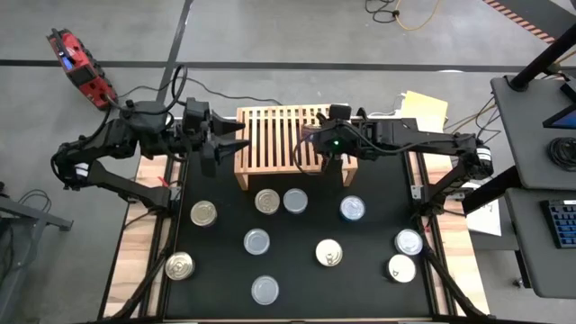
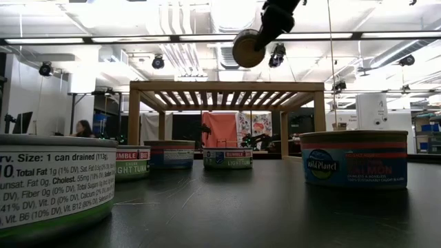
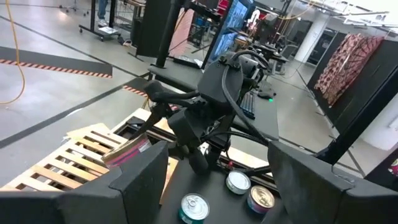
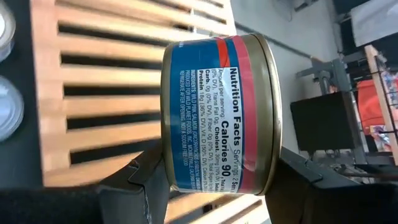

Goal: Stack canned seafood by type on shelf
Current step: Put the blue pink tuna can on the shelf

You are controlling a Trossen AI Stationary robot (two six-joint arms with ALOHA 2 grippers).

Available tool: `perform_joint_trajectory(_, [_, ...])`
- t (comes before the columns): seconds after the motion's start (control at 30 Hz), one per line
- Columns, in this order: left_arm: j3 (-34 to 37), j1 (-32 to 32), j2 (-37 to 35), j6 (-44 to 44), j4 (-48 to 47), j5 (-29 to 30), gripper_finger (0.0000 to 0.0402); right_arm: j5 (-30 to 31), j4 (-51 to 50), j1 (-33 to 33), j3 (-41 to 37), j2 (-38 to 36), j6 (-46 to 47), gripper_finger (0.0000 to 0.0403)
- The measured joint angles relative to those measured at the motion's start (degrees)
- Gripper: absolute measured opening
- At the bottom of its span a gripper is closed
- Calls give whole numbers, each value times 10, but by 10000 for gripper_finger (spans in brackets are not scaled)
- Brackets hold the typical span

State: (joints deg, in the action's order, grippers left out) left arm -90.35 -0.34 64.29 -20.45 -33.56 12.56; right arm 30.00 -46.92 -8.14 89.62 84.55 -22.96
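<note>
Right tool [image 4: 214, 177] is clamped on a blue-and-red can [image 4: 217, 112], held sideways in the air right over the shelf [image 1: 270, 135] slats. Left tool [image 1: 236, 144] sits open and empty just beside the shelf's edge.

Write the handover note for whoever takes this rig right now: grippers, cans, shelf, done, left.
Right gripper: shut on a blue-and-red can, held in the air over the shelf, not yet set down.
Left gripper: open, empty, beside the shelf's left edge.
Cans: ten loose on the black mat in front of the shelf, among them one at left and one at right.
Done: nothing stands on the shelf top yet.
Left: place the held can, then stack the rest by type.
</note>
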Motion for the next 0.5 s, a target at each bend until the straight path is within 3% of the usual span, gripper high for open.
perform_joint_trajectory(0.23, [0,0,3,0,-4,0,261,-34,98,2,-38,3,7,188])
perform_joint_trajectory(0.5, [0,0,3,0,-5,0,261,-30,108,14,-55,16,-2,188])
